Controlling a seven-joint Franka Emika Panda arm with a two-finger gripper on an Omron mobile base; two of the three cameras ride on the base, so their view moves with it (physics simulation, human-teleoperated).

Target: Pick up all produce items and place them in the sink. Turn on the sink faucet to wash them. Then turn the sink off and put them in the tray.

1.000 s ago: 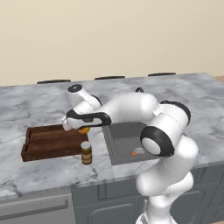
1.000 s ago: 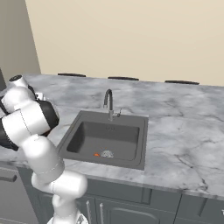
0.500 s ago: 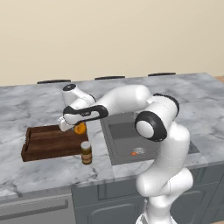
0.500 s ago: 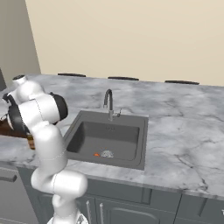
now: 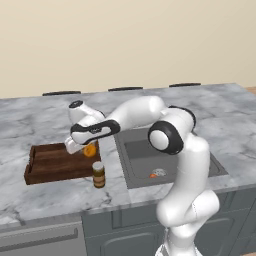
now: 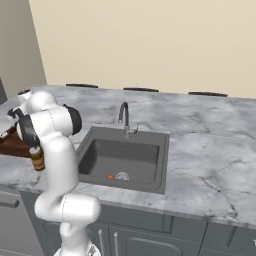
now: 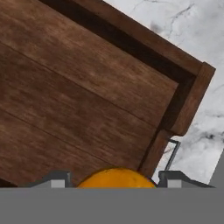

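the gripper [image 5: 88, 148], clamped on the small round orange fruit [image 5: 90, 150], still hangs over the right end of the dark brown slatted wooden tray [image 5: 50, 165].

The left base view looks forward and down from behind the arm over the worktop [image 5: 45, 200]; the right base view does likewise. Both share the sink [image 5: 150, 150]. The hand view stares closely down onto the tray [image 7: 78, 87].
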